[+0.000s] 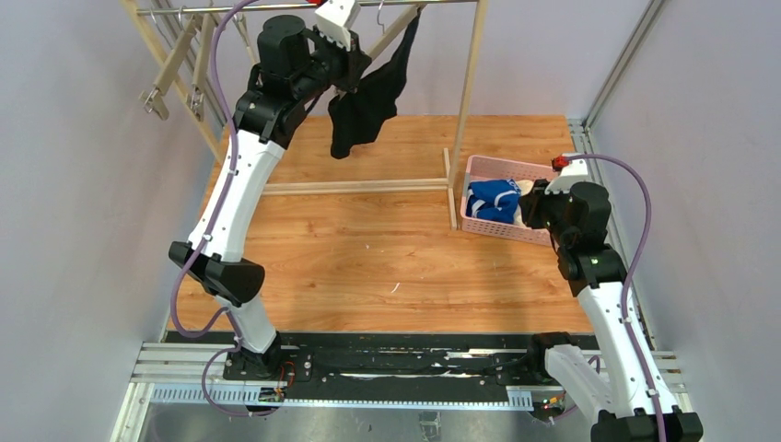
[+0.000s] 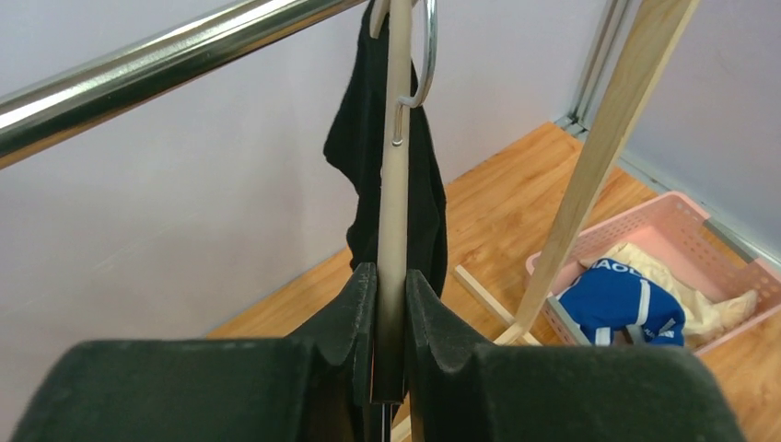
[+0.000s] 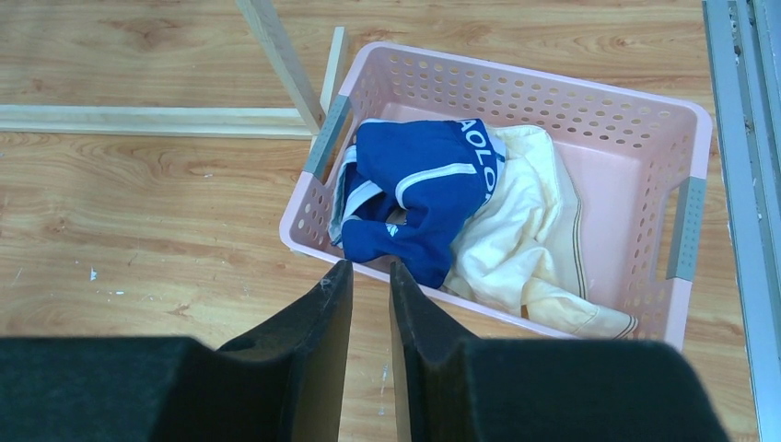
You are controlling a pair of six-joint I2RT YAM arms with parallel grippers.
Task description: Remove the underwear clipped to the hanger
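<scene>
Your left gripper (image 2: 390, 318) is clamped on the pale wooden hanger (image 2: 396, 184), upper centre, where black cloth briefs (image 1: 368, 97) hang; your right gripper (image 3: 368, 313) is nearly closed, empty, over the pink plastic basket (image 3: 686, 138).

The wooden table (image 1: 368, 258) has a warm orange-brown grain with a few pale scuffs. Directly on it stands a pink basket (image 1: 479, 166), a perforated plastic crate with grey handle patches, at the table's right side towards the far edge. All else is placed from this basket. Just beside its left wall, the upright post of a light wooden rack (image 1: 465, 110) meets the table, and the rack's foot rail (image 1: 355, 187) runs leftward from there, flat on the boards. A short wooden strip lies against the basket's far-left corner in the right wrist view. Nearer than the basket, at the table's near edge, runs a black base plate (image 1: 405, 361).
</scene>
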